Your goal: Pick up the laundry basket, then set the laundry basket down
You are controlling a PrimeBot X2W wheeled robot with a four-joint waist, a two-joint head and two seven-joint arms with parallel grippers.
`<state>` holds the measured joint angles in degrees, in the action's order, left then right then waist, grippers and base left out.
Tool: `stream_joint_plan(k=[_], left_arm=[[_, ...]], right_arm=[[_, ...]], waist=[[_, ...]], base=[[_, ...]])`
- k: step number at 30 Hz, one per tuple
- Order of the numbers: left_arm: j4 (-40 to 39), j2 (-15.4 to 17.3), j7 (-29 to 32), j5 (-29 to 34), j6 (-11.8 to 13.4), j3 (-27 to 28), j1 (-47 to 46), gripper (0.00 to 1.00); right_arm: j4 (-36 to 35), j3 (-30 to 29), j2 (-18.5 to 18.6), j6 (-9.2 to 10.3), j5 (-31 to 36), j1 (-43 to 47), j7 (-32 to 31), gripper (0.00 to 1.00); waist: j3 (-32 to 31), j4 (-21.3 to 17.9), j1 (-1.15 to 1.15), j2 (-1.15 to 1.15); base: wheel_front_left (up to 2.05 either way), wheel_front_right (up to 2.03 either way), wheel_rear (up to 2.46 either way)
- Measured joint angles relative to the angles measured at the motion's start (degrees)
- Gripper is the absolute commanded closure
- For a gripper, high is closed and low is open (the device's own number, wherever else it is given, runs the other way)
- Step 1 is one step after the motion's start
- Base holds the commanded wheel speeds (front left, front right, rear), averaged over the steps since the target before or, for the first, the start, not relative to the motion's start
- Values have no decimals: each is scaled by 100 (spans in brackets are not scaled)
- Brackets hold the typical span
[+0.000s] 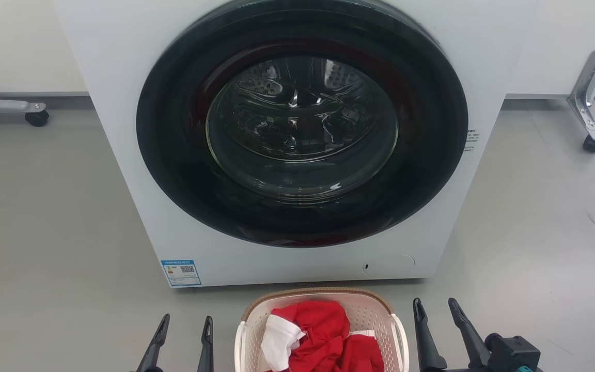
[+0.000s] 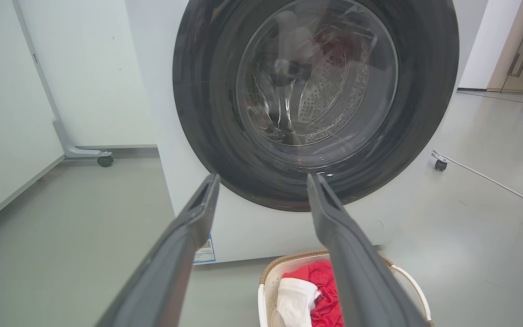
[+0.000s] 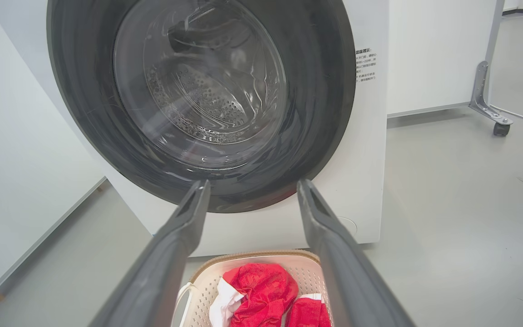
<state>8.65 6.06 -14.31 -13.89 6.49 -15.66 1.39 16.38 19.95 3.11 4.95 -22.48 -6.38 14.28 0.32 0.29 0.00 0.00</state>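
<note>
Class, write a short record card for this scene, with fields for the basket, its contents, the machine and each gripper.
basket: laundry basket on the floor, before the washing machine, between the left gripper and the right gripper
contents: red cloth and white cloth
machine: round glass door shut
left gripper: open, empty
right gripper: open, empty
task stage: basket not yet lifted

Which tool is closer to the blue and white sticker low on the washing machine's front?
Left. The left tool hangs just in front of the blue and white rectangular sticker; the right tool is past the cream perforated plastic laundry basket, on its other side.
</note>
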Motion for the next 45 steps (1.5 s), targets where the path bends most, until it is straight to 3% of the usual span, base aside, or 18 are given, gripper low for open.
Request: stream_joint_plan(k=[24,34,45], left_arm=[[-32,-9,-1,27,-46,75,18,0],[-151,-68,-1,35,-46,131,-77,0],[38,-89,-2,35,-46,245,-615,0]], right_arm=[[-142,-122,-7,-91,110,118,1,0],[-331,-207,-10,-100,136,57,1,0],[-297,-466,-10,-113,190,-578,1,0]], waist=[[149,11,0,0],[640,33,0,0],[1475,44,1,0]], base=[[0,0,0],[0,0,0],[0,0,0]])
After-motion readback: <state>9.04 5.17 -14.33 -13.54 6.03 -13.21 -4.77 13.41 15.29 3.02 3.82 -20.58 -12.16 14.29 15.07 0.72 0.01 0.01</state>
